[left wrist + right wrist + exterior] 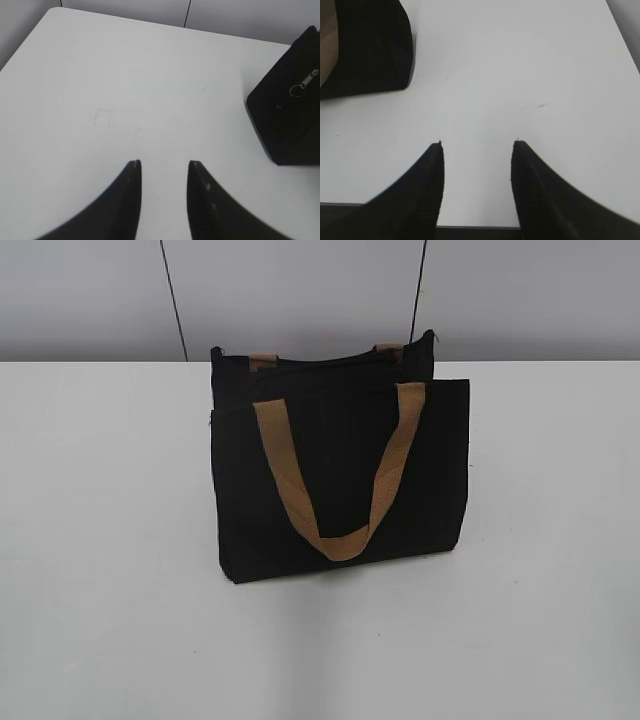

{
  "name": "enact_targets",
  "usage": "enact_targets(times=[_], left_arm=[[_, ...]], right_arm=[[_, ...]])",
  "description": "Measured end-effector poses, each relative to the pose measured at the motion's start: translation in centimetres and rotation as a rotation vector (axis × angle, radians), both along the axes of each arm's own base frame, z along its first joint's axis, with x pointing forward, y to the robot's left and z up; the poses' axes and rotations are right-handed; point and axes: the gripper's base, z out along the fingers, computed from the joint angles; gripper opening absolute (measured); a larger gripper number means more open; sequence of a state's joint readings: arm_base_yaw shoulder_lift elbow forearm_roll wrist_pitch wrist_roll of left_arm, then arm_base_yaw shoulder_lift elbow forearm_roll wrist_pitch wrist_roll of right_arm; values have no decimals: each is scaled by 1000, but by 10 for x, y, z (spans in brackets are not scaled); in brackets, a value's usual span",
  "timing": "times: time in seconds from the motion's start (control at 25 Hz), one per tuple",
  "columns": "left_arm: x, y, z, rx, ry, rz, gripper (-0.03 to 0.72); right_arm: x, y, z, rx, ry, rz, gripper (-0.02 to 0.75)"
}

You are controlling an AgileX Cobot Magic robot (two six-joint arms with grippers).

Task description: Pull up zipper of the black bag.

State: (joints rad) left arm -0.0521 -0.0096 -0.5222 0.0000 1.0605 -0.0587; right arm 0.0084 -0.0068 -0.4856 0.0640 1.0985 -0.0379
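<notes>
A rectangular black fabric bag [340, 480] with tan webbing handles [335, 475] stands upright mid-way across a plain white table [100, 540], before a grey panelled wall [90, 295]. Its silver ring-pull zipper [303, 85] hangs at the bag's end nearest the left gripper [164, 167]. Left gripper and right gripper [477, 145] both hover over bare tabletop, jaws parted and empty, apart from the bag.

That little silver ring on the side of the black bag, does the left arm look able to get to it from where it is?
Probably yes. The ring pull hangs exposed on the black bag, and only bare white table lies between it and the open left gripper.
</notes>
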Motion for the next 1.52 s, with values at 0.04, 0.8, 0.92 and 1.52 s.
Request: enact_targets(times=[0.04,0.8,0.92,1.52], left_arm=[[0,0,0,0,0,0,238],[0,0,0,0,0,0,238],[3,0,0,1,18,0,238],[60,-7,46,8,-233,-81,244]], right_arm=[[0,0,0,0,0,0,347],[0,0,0,0,0,0,347],[0,0,0,0,0,0,347],[0,0,0,0,0,0,347]])
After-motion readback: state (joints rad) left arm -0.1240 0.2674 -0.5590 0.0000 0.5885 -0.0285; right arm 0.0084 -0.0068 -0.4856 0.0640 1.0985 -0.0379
